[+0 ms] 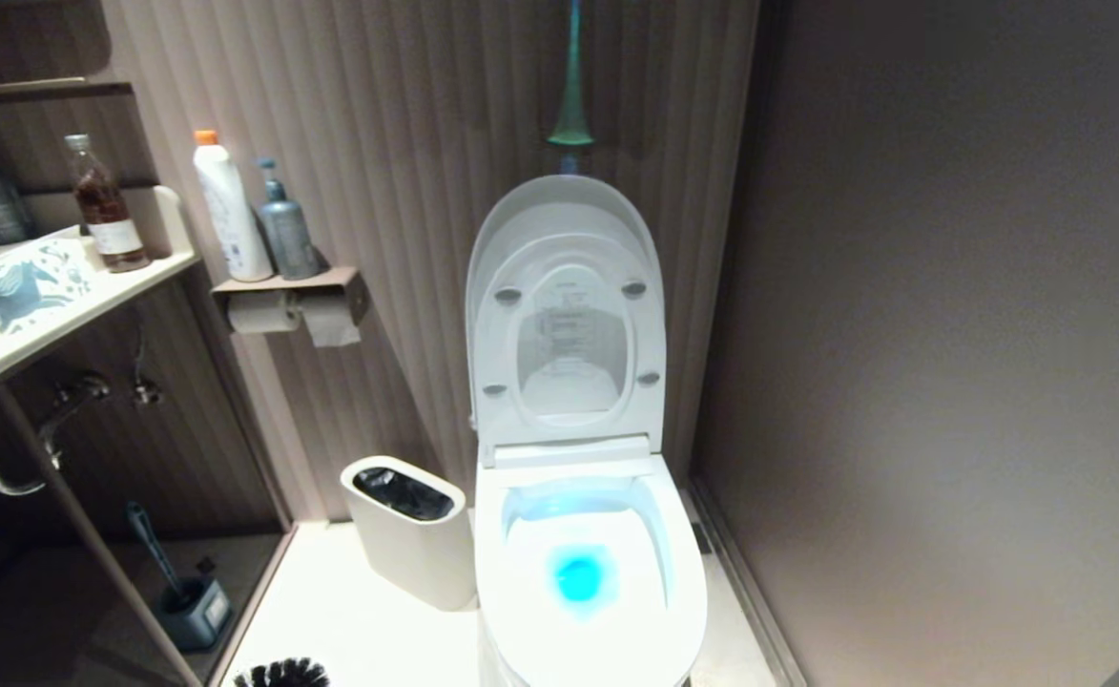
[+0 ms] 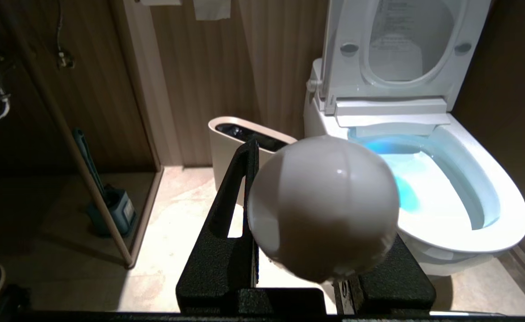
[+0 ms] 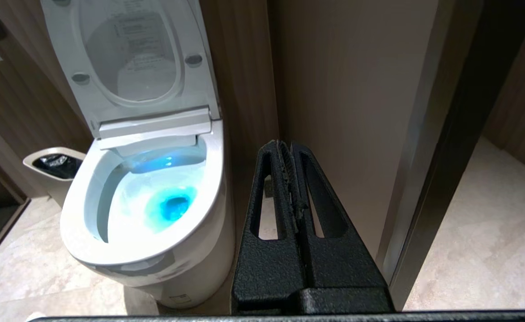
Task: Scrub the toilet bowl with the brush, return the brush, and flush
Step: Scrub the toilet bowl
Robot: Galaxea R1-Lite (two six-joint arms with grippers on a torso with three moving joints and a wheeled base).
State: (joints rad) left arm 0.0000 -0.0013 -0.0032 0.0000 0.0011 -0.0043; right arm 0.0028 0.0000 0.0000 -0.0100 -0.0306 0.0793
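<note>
- My left gripper [image 2: 289, 214] is clamped on the brush [image 2: 324, 208] by its rounded white handle end, bristles low beside the bin [image 1: 406, 534].
- Toilet bowl [image 1: 607, 611] ahead, lid up, blue water.
- My right gripper [image 3: 288, 154] has its fingers pressed together, empty.

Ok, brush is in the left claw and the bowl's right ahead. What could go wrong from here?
1. The left claw grips the brush by its smooth, rounded white end; it may slip or twist once scrubbing loads it.
2. The waste bin stands close beside the toilet bowl on that side; the bristles could knock it on the swing in.
</note>
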